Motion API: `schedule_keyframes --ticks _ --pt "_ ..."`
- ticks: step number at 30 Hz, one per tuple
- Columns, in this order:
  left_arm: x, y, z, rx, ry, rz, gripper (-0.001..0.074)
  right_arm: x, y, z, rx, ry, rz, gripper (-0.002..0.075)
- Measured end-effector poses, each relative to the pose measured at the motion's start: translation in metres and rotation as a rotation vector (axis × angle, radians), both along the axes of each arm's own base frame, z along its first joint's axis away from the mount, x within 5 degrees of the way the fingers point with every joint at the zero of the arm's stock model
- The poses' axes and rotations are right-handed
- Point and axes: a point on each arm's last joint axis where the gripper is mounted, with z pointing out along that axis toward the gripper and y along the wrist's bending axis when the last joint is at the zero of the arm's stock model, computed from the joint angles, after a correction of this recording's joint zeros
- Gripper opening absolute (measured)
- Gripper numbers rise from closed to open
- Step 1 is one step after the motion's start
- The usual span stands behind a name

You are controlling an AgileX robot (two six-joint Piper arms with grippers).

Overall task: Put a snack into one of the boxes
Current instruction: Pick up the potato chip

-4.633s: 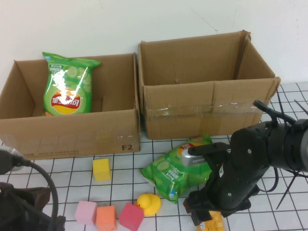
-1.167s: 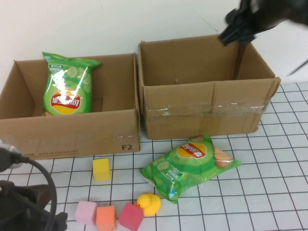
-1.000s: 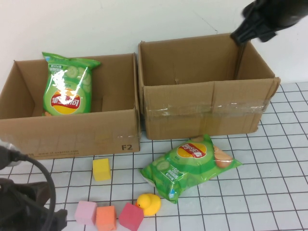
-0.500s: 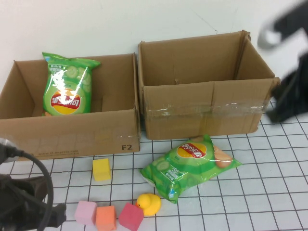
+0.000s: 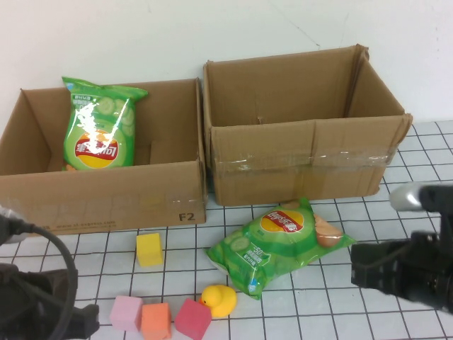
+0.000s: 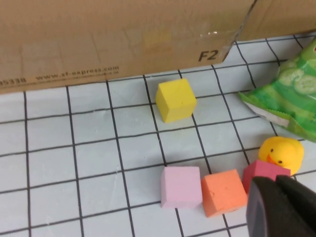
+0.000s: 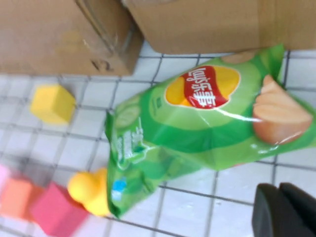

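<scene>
A green chips bag (image 5: 283,241) lies flat on the grid mat in front of the right cardboard box (image 5: 304,173). It also shows in the right wrist view (image 7: 197,128). A second green chips bag (image 5: 99,127) leans inside the left cardboard box (image 5: 106,195). My right gripper (image 5: 364,273) is well above the mat just right of the lying bag, apart from it, shut and empty (image 7: 286,210). My left gripper (image 5: 83,320) is at the front left, shut and empty (image 6: 282,207), beside the foam cubes.
A yellow cube (image 5: 149,248), pink cube (image 5: 126,312), orange cube (image 5: 156,320), magenta cube (image 5: 192,319) and yellow rubber duck (image 5: 220,300) lie on the mat in front of the left box. The inside floor of the right box is hidden.
My right arm swung from above the right box's far right corner to well above the mat right of the lying bag. The orange packet once under it is out of view. The left arm barely moved.
</scene>
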Motion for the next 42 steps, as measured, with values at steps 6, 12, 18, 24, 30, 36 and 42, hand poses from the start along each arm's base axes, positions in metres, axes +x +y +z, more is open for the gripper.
schedule_keyframes --ticks 6,12,18,24,30,36,42 --pt "-0.001 -0.002 -0.001 -0.034 0.027 0.005 -0.0001 0.001 -0.008 -0.033 0.247 0.157 -0.29 -0.0001" --pt "-0.002 -0.002 -0.002 -0.047 0.044 0.01 -0.0001 0.016 -0.011 -0.042 0.494 0.114 -0.486 0.0036" --pt "-0.002 -0.002 -0.002 -0.049 0.048 0.011 -0.0001 0.029 -0.008 -0.067 0.762 0.206 -0.678 0.0452" --pt "-0.003 -0.001 -0.003 -0.042 0.056 0.014 -0.0001 0.038 0.0 -0.095 0.915 0.252 -0.705 0.0662" --pt "-0.003 -0.001 -0.003 -0.039 0.06 0.017 -0.0001 0.045 0.005 -0.115 0.974 0.239 -0.691 0.0664" --pt "-0.003 -0.001 -0.003 -0.04 0.062 0.017 -0.0001 0.047 0.006 -0.127 0.958 0.257 -0.706 0.064" --pt "-0.003 -0.001 -0.003 -0.037 0.063 0.017 -0.0001 0.055 0.013 -0.122 0.964 0.231 -0.669 0.0632"
